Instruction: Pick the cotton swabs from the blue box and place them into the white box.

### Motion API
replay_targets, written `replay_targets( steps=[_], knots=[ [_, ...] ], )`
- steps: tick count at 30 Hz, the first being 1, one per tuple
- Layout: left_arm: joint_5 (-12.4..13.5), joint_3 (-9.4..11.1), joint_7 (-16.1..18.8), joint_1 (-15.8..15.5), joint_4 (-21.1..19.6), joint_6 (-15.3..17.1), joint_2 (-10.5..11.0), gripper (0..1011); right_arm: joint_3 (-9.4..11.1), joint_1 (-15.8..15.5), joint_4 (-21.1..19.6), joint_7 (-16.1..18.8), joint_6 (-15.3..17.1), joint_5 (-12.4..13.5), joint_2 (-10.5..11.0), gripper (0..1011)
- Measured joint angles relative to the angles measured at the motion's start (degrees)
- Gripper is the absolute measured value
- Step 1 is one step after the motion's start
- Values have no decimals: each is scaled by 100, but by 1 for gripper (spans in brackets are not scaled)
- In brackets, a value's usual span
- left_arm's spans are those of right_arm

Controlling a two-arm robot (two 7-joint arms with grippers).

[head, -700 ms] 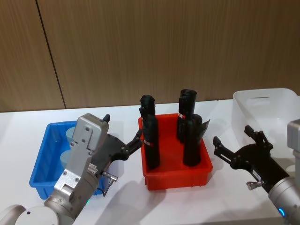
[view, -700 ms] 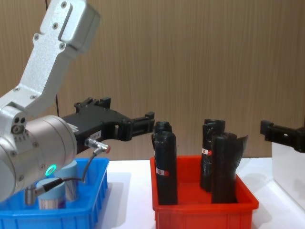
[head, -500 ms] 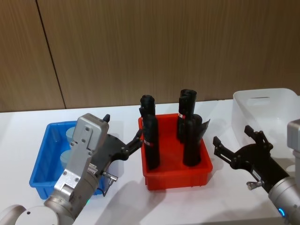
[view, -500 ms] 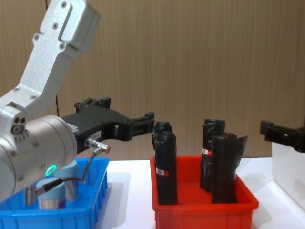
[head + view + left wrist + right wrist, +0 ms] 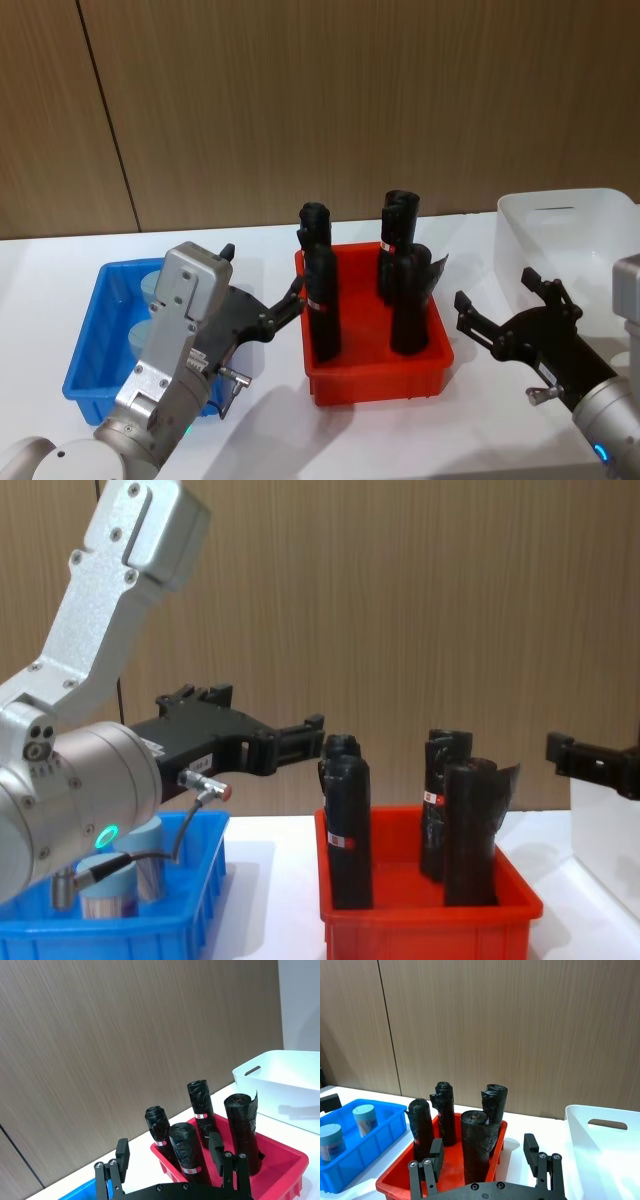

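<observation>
Two cotton swabs jars with pale blue lids stand in the blue box at the left of the table. In the head view my left arm hides most of the jars inside the blue box. My left gripper hangs open over the gap between the blue box and the red bin, holding nothing. At the far right stands the white box. My right gripper is open and empty, between the red bin and the white box, a little nearer me.
A red bin in the middle holds several tall black rolls, standing between the blue and white boxes. A wooden wall closes the back. Bare white table lies in front of the bins.
</observation>
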Motion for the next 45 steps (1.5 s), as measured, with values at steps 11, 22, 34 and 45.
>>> replay_targets(
  steps=[11, 22, 34, 45],
  knots=[
    [0, 0, 0, 0, 0, 0, 0, 1004, 0, 0, 0, 0, 0, 0, 0, 1002],
    [0, 0, 0, 0, 0, 0, 0, 1004, 0, 0, 0, 0, 0, 0, 0, 1002],
    [-66, -22, 109, -16, 10, 123, -50, 1004, 0, 0, 0, 0, 0, 0, 0, 1002],
    [-311, -123, 591, -39, 4, 518, -127, 1004, 0, 0, 0, 0, 0, 0, 0, 1002]
  ],
)
